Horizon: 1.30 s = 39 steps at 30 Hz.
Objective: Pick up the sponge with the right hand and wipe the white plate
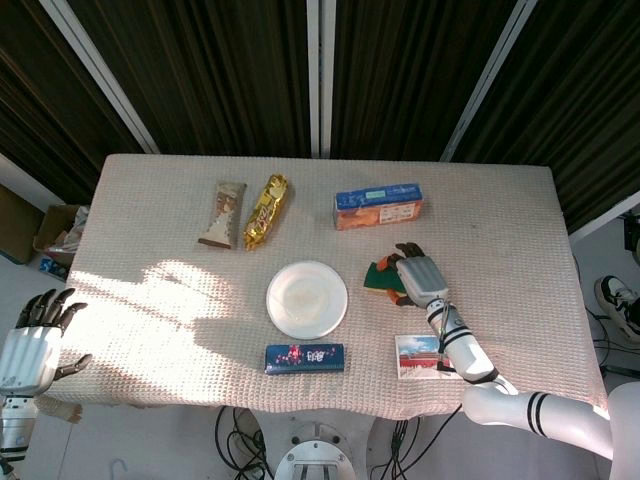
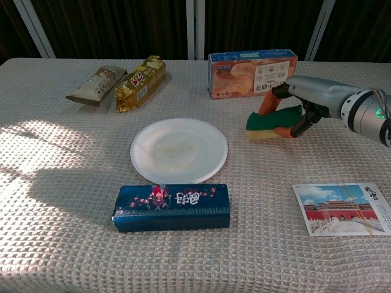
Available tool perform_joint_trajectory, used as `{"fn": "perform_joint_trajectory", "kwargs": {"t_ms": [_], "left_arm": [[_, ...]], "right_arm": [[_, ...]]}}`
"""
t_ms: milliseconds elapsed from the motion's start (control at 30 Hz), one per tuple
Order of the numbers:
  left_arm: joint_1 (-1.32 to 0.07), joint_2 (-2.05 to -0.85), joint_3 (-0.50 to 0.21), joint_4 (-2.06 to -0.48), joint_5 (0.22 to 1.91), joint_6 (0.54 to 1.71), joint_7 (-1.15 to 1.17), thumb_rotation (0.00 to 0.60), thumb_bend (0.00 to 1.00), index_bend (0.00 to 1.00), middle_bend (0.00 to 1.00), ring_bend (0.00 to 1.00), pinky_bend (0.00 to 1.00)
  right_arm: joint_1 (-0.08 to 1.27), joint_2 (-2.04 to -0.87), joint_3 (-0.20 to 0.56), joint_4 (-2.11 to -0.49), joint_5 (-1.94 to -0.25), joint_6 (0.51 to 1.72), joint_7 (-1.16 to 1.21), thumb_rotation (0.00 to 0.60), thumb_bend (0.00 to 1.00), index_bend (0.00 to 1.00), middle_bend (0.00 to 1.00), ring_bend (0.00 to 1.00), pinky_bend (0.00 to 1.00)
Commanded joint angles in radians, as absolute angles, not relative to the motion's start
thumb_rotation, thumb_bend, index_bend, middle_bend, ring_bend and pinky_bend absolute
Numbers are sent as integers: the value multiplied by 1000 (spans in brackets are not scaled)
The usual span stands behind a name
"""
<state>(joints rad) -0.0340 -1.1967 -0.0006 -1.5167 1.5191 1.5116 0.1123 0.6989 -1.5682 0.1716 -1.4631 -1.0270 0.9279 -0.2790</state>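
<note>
Right hand (image 2: 292, 111) grips the green-and-yellow foam sponge (image 2: 267, 122), right of the round white plate (image 2: 179, 150).
Only the head view shows the left hand (image 1: 35, 340), fingers spread, empty.

A rectangular table (image 1: 500, 220) fills the middle of the head view, covered in a cream waffle-textured cloth (image 2: 55, 244) that hangs over its near edge. Sunlight falls in a bright patch (image 1: 170, 285) on the cloth at the left of the frame, with a soft grey shadow beside it. Behind the table, across the top of both views, hang dark vertical slats (image 1: 210, 70) crossed by pale frame bars (image 1: 320, 70). A cardboard box (image 1: 58, 232) sits on the floor at the left edge. Cables (image 1: 240, 430) trail on the pale floor at the bottom, and a shoe (image 1: 620, 305) shows at the right edge.
</note>
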Motion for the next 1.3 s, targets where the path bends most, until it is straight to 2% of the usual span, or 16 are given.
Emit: {"fn": "perform_joint_trajectory", "kwargs": {"t_ms": [33, 267, 433, 867, 1133, 1300], "left_arm": [[-33, -1196, 0, -1519, 1518, 1511, 113, 600, 0, 256, 120, 75, 117], [-26, -1196, 0, -1518, 1509, 1513, 111, 600, 0, 256, 120, 75, 117], [-24, -1199, 0, -1515, 1504, 1512, 107, 600, 0, 256, 121, 75, 117], [-24, -1200, -1, -1500, 1488, 1494, 82, 600, 0, 256, 120, 75, 117], [-18, -1205, 2, -1490, 1485, 1495, 66, 600, 0, 256, 121, 74, 117], [-15, -1208, 2, -1484, 1489, 1500, 58, 600, 0, 256, 121, 75, 117]], "right_arm": [[707, -1546, 162, -1503, -1099, 957, -299, 600, 320, 412, 324, 108, 96], [743, -1577, 143, -1522, -1279, 995, -299, 600, 346, 460, 336, 124, 100], [797, -1674, 143, -1435, -1379, 981, -253, 600, 365, 508, 366, 144, 107], [936, -1935, 166, -1085, -1455, 911, -210, 600, 392, 612, 417, 180, 112], [952, -2006, 106, -956, -1492, 877, -255, 600, 398, 649, 440, 204, 112], [937, -1999, 111, -961, -1498, 912, -230, 600, 400, 656, 451, 209, 112]]}}
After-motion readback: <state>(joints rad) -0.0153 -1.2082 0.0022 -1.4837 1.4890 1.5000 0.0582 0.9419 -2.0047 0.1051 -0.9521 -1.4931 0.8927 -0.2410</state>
